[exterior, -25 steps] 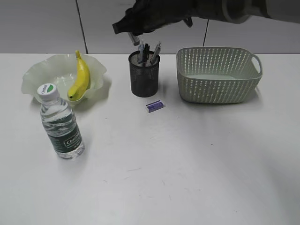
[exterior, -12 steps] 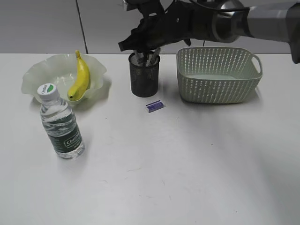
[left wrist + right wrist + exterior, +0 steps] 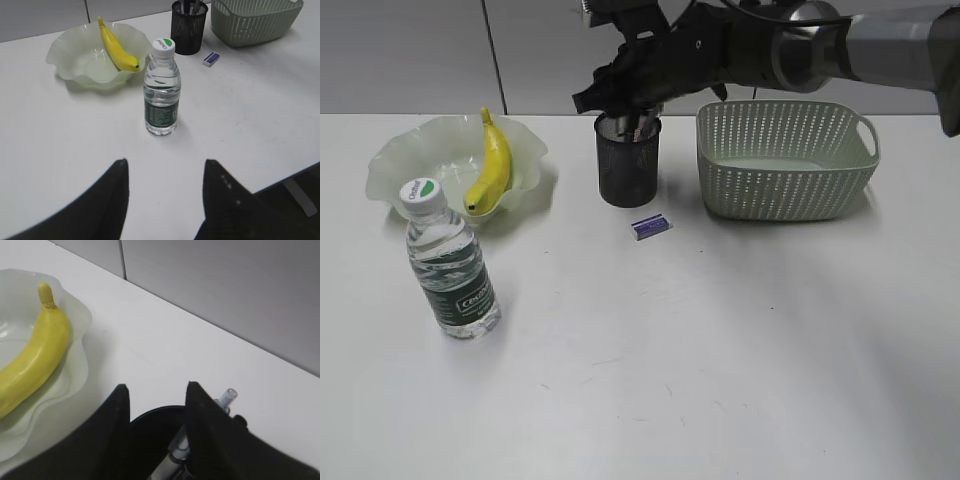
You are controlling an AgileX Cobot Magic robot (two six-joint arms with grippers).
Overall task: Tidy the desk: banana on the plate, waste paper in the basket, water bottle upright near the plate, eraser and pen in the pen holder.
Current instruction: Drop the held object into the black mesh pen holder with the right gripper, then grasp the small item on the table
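Observation:
The yellow banana (image 3: 492,165) lies in the pale-green ruffled plate (image 3: 400,160) at the back left of the desk (image 3: 720,350). The water bottle (image 3: 450,265) stands upright in front of the plate. The black mesh pen holder (image 3: 628,170) holds several pens (image 3: 226,399). My right gripper (image 3: 625,112) is open, with its fingertips at the holder's rim (image 3: 155,412). A small purple-and-white eraser (image 3: 651,227) lies on the desk just in front of the holder. My left gripper (image 3: 166,162) is open and empty, high over the desk's front, well short of the bottle (image 3: 161,95). No waste paper shows.
The sage-green perforated basket (image 3: 785,170) stands right of the pen holder; its inside is mostly hidden. The right arm reaches in from the upper right, above the basket. In the left wrist view the desk's front edge (image 3: 290,175) runs at the lower right.
My right gripper has come down from above the pens to the pen holder's rim. In the last half second it has barely moved. Nothing else has moved.

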